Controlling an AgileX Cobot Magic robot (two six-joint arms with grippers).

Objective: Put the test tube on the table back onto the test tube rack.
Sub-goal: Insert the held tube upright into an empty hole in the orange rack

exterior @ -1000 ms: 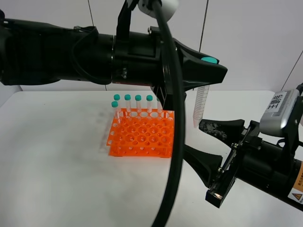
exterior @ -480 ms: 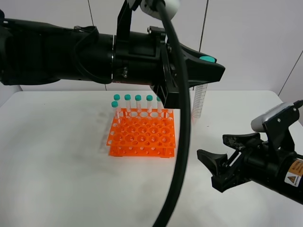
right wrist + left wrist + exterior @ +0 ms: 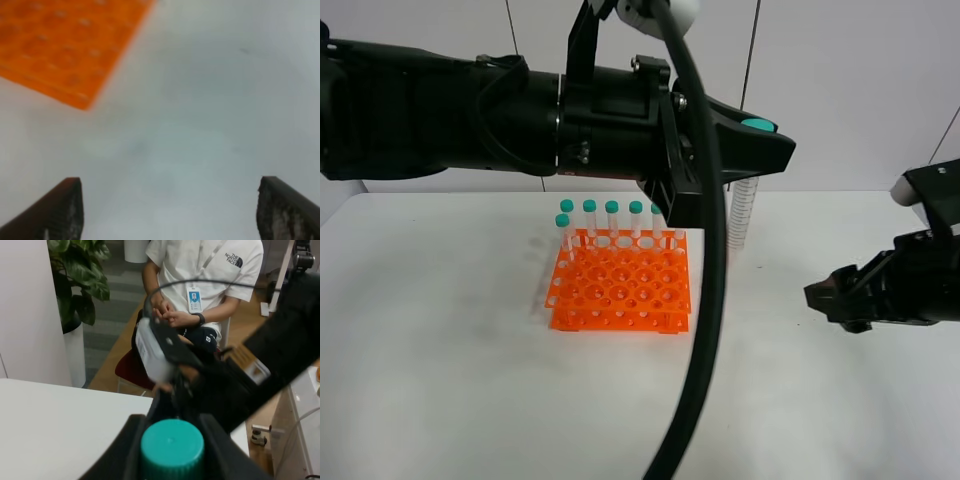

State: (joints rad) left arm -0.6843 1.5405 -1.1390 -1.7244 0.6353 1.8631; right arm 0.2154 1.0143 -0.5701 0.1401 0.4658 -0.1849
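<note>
My left gripper [image 3: 765,145] is shut on a clear test tube [image 3: 742,215] just below its teal cap [image 3: 757,126]. It holds the tube upright in the air, right of and high above the orange test tube rack [image 3: 620,285]. In the left wrist view the cap [image 3: 171,447] sits between the two black fingers [image 3: 122,455]. Several teal-capped tubes [image 3: 612,215] stand along the rack's back and left edge. My right gripper [image 3: 825,297] is open and empty, low over the white table [image 3: 440,330] at the far right. The right wrist view shows its spread fingers [image 3: 62,210] and a rack corner [image 3: 65,50].
The left arm and its thick black cable [image 3: 705,330] cross in front of the rack's right side. A seated person [image 3: 200,285] and a potted plant [image 3: 80,275] are beyond the table. The rack's front rows of holes hold no tubes.
My right arm has pulled back to the far right, away from the held tube. The left gripper and tube have held still.
</note>
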